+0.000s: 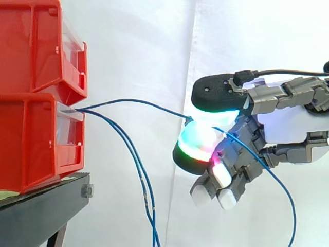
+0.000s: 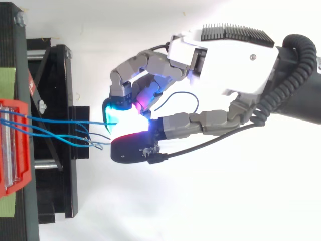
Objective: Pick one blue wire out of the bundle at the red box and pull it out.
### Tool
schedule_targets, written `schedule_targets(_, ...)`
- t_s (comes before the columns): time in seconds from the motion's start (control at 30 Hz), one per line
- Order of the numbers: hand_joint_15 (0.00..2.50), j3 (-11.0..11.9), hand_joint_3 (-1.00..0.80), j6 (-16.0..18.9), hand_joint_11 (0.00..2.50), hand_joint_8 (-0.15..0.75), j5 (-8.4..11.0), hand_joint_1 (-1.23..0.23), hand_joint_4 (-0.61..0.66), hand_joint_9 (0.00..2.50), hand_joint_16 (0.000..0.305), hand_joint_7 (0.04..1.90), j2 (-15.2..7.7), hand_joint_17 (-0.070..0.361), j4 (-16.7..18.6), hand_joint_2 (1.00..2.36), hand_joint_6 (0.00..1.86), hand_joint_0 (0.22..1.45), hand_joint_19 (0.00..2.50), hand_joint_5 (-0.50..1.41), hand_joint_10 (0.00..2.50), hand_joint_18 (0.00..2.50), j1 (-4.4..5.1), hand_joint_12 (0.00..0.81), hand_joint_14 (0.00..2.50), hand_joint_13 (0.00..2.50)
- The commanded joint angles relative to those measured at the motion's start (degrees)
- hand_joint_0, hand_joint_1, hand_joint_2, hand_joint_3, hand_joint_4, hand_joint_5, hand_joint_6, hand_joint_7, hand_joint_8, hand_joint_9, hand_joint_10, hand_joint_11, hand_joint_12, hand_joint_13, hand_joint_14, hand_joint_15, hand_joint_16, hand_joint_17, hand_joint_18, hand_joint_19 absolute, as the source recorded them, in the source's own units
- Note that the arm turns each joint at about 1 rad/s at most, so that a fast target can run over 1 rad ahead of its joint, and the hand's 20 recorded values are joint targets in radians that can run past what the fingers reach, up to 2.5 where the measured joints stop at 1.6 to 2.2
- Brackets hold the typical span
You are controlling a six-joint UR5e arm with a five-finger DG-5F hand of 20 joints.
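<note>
Hand (image 1: 288, 123) is clamped on one blue wire (image 1: 139, 101), pinched between its pads; the wire spans to the red box (image 1: 31, 139).

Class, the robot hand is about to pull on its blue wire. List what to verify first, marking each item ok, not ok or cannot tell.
1. Grip on the pinched blue wire between the fingertips of the robot hand: ok.
2. The other blue wires hang apart from the robot hand: ok.
3. The pinched blue wire is out of the lower red bin: not ok, it runs into it.
4. Wires untangled inside that bin: cannot tell.
5. Bin seated on the black stand: ok.
</note>
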Motion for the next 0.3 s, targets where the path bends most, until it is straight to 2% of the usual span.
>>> schedule_targets(0.0, 0.40, 0.0, -0.07, 0.0, 0.66, 0.409, 0.00, -0.70, 0.08, 1.00, 0.065, 1.17, 0.0, 0.147, 0.0, 1.02, 0.96, 0.63, 0.44, -0.16, 0.02, 0.72, 0.05, 0.458, 0.01, 0.79)
schedule_targets(0.27, 0.40, 0.0, -0.07, 0.0, 0.66, 0.407, 0.00, -0.70, 0.09, 1.00, 0.066, 1.17, 0.0, 0.148, 0.0, 1.02, 0.96, 0.63, 0.44, -0.16, 0.02, 0.72, 0.05, 0.458, 0.01, 0.79)
